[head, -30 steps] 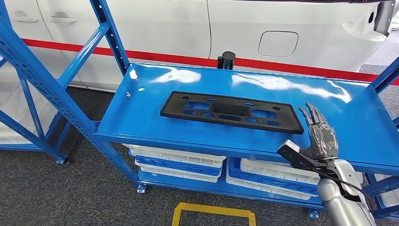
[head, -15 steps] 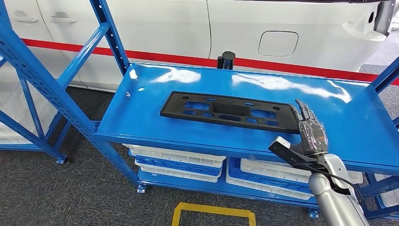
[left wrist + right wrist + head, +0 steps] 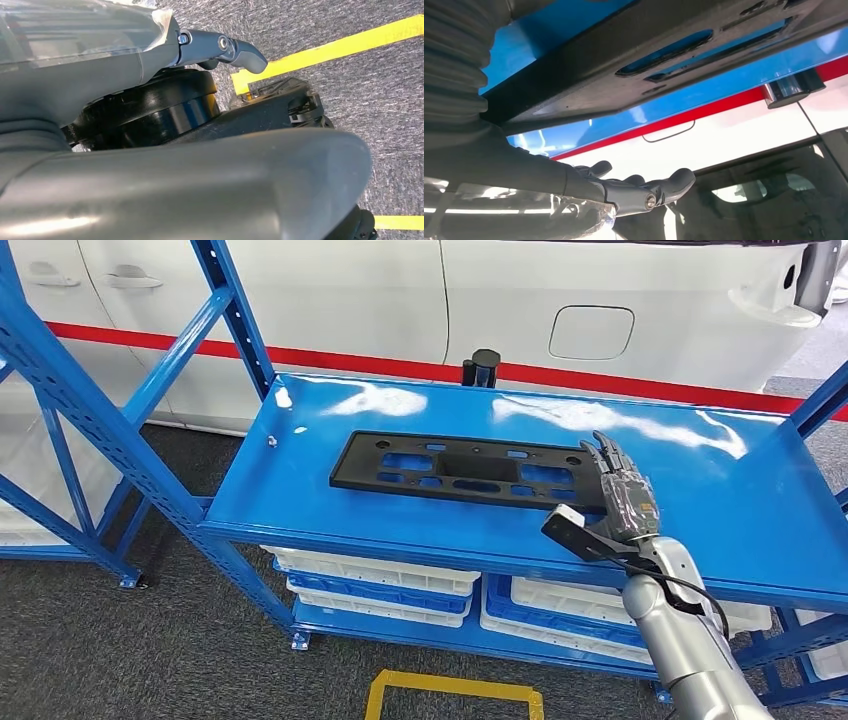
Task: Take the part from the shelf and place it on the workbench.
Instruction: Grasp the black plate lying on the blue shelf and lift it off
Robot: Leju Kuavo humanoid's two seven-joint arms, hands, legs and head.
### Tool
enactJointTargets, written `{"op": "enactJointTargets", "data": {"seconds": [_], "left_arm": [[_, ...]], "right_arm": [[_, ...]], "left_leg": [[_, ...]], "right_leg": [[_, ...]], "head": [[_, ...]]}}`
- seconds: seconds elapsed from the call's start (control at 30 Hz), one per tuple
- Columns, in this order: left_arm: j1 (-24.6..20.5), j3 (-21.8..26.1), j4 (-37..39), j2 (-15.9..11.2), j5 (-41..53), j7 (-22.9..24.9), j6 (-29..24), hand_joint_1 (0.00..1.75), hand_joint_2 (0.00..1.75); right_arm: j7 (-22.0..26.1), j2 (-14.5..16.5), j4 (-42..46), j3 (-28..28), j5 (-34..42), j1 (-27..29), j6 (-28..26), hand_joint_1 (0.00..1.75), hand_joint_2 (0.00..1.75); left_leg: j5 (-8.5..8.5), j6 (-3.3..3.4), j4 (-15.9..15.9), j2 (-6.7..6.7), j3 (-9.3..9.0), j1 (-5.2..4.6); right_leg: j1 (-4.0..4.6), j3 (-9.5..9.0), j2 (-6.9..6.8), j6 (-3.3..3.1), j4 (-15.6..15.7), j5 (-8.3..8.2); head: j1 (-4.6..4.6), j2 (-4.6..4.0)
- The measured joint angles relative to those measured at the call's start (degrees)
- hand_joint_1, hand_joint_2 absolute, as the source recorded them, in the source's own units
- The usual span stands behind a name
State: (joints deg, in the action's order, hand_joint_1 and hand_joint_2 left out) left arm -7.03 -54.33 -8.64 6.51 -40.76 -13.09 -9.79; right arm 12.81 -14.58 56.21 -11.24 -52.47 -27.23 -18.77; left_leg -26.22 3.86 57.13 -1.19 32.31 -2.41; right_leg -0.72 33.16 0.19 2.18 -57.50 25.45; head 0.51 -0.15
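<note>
Head view: the right hand [image 3: 622, 502], fingers straight and together, touches the end of the long flat black plastic part [image 3: 462, 470] on the shiny blue metal shelf [image 3: 700, 480]. It should hold the edge tight before lifting.

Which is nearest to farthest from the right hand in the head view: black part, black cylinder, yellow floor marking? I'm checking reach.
1. black part, at the right hand, on the shelf.
2. black cylinder, at the shelf's back edge.
3. yellow floor marking, on the floor below.
</note>
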Motion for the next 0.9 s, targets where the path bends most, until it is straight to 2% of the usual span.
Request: {"op": "enactJointTargets", "data": {"seconds": [0.03, 0.27, 0.4, 0.53, 0.9], "left_arm": [[-0.01, -0.07, 0.00, 0.00, 0.00, 0.04, -0.01, 0.00, 0.00], [-0.11, -0.55, 0.01, 0.00, 0.27, -0.40, 0.06, 0.00, 0.00], [-0.06, -0.75, 0.03, 0.00, 0.47, -1.52, 0.04, 0.00, 1.75], [-0.04, -0.77, 0.03, 0.00, 0.21, -2.08, -0.02, 0.00, 0.00], [-0.04, -0.77, 0.05, 0.00, -0.41, -2.43, 0.17, 0.00, 0.00]], "right_arm": [[-0.12, 0.25, -0.86, -0.14, 0.08, -0.51, -0.10, 1.69, 1.75], [0.42, 0.93, -8.38, -0.56, 1.38, -3.98, -1.90, 1.66, 1.75], [1.38, 0.97, -11.83, -0.68, 1.68, -6.06, -2.89, 1.53, 1.75], [2.08, 0.98, -13.50, -0.80, 1.99, -7.20, -3.16, 1.54, 1.75], [3.85, 0.74, -14.21, -1.33, 3.73, -7.70, -5.20, 1.61, 1.75]], "left_leg": [[0.00, 0.00, 0.00, 0.00, 0.00, 0.00], [0.01, 0.01, 0.00, -0.01, -0.05, -0.06], [0.01, 0.02, 0.00, -0.02, -0.12, -0.08], [0.02, 0.03, 0.00, -0.03, -0.15, -0.11], [0.04, 0.06, 0.01, -0.05, -0.16, -0.18]], "right_leg": [[0.00, 0.00, 0.00, 0.00, 0.00, 0.00], [0.00, -0.02, 0.00, 0.00, 0.00, 0.00], [0.00, -0.06, 0.00, 0.00, 0.01, 0.00], [0.00, -0.07, 0.00, 0.00, 0.01, 0.00], [-0.01, -0.08, -0.02, 0.00, 0.01, 0.00]], "head": [[0.00, 0.00], [0.00, 0.00], [-0.01, 0.00], [-0.01, 0.00], [-0.01, 0.00]]}}
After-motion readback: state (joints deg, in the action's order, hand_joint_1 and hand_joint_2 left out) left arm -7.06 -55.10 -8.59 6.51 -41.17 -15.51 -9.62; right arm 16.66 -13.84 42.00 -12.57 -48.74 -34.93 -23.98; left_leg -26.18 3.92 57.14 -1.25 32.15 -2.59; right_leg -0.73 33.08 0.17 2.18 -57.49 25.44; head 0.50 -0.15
